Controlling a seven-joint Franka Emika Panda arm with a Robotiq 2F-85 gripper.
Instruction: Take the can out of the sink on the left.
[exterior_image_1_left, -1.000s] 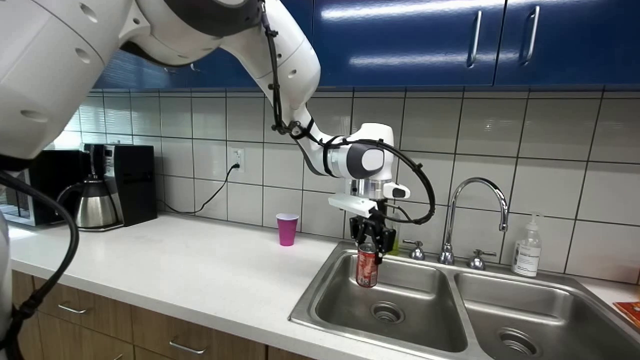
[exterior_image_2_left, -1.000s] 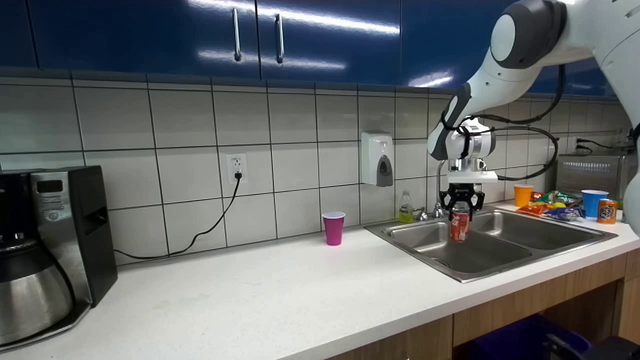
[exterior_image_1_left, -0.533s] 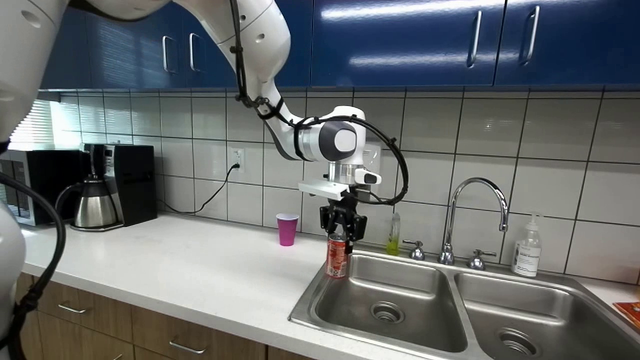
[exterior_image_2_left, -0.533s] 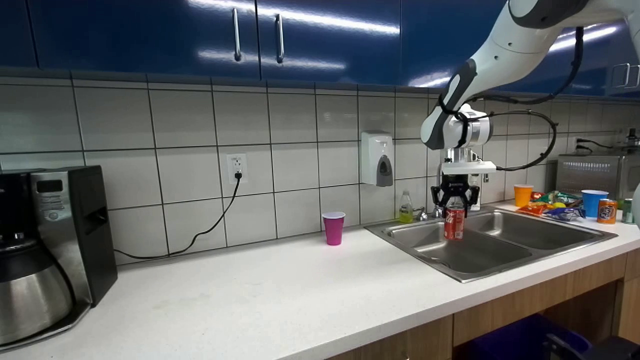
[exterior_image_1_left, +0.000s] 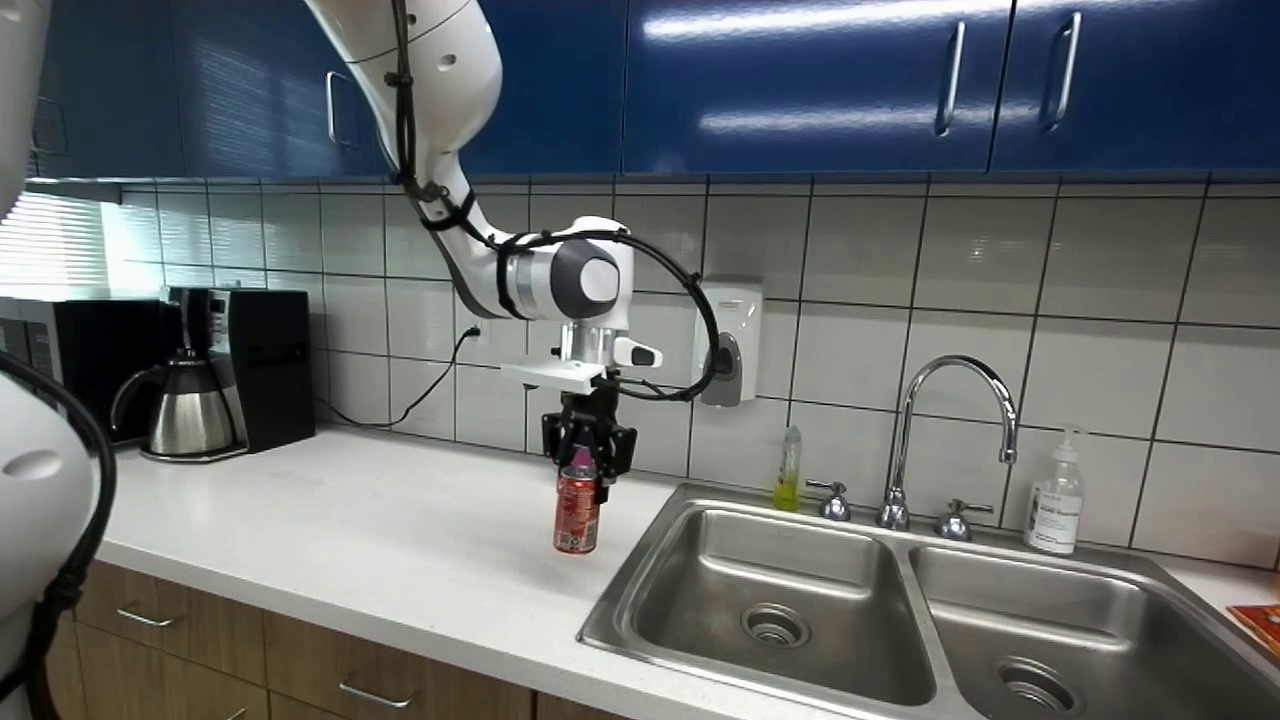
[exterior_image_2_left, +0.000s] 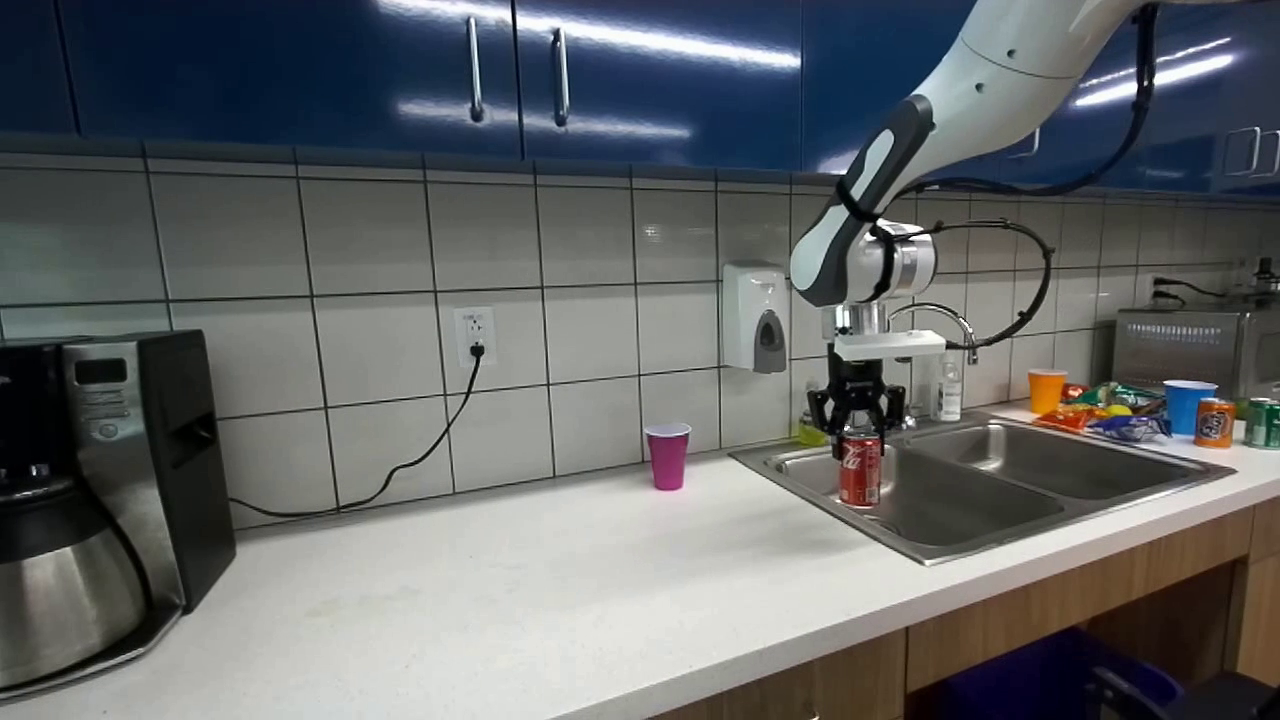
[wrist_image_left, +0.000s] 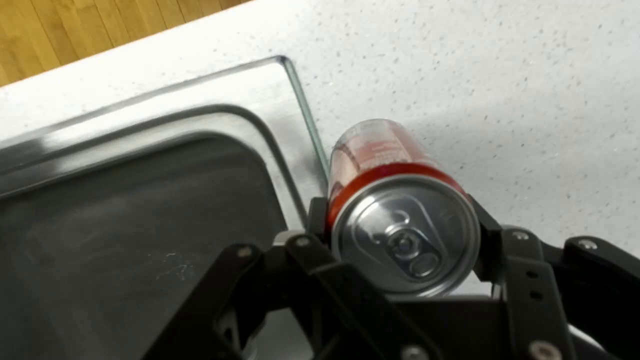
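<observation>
Gripper (wrist_image_left: 400, 227) narrowed onto the can (wrist_image_left: 405, 245), pads (wrist_image_left: 318, 216) at its upper end; can hangs roughly upright below the tool. Counter (wrist_image_left: 525, 125) under it, sink (exterior_image_1_left: 850, 630) just beside. Reads as already out of the sink, set-down left to do. Height of can base over counter: hard to judge at these angles. Main risk: letting go too high because that gap is misread; can drops, tips, could roll back over the rim (wrist_image_left: 295, 150) beside the tool. Next: lowering while shifting back toward the sink, so the base catches the rim and the can twists in the grip. Smooth metal held only near the top, so a bump could make it slip. Pink cup (exterior_image_2_left: 667, 458) well apart from the tool; an overlong sweep that way could knock it.
</observation>
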